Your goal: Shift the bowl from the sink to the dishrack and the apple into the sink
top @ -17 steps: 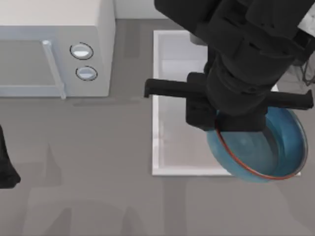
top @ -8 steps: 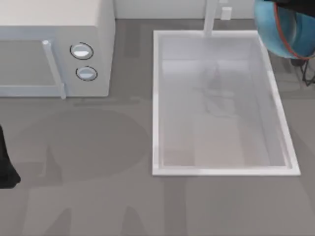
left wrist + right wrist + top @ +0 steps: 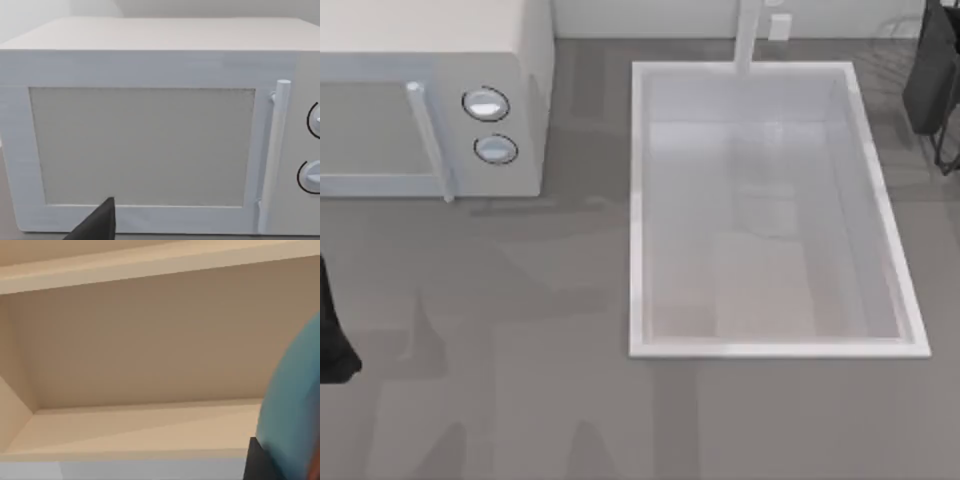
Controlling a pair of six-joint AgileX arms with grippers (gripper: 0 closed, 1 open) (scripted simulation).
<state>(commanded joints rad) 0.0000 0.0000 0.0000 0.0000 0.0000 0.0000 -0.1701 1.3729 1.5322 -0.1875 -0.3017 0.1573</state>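
Since a moment ago, your bowl [image 3: 295, 405] left the sink [image 3: 638, 200], beside the microwave [image 3: 430, 100]; grips unreadable.

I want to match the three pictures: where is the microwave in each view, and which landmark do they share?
Top view: microwave at the upper left, left of the sink.
Left wrist view: microwave seen close from the front.
Right wrist view: beige shelves and the bowl instead.
Shared landmark: the door handle, top view and left wrist view, beside the knobs.
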